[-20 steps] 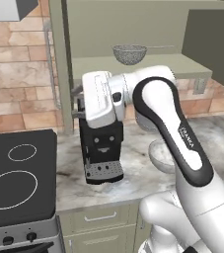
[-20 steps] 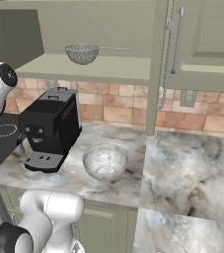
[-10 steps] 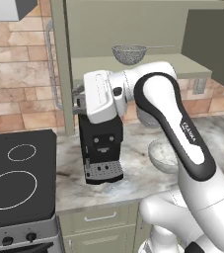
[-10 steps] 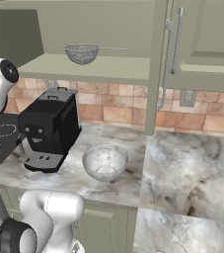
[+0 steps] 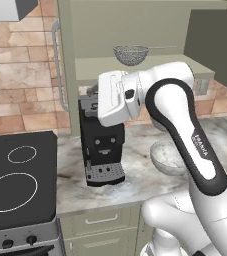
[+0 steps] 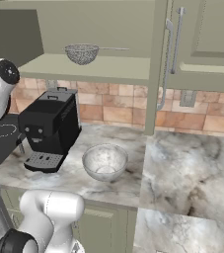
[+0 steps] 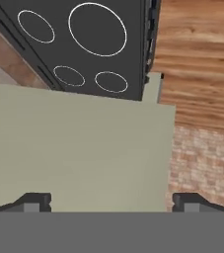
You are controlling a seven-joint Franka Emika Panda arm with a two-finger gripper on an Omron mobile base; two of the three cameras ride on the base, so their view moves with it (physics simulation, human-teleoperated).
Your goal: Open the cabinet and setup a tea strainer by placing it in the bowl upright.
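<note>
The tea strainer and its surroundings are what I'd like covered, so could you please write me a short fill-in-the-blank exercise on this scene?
1. The tea strainer rests on the ____ inside the open cabinet.
2. The bowl on the counter holds ____.
3. Left of the bowl in the right base view stands a black ____ machine.
4. In the hand view the gripper fingertips stand wide ____.

Missing words: shelf; nothing; coffee; apart
</note>
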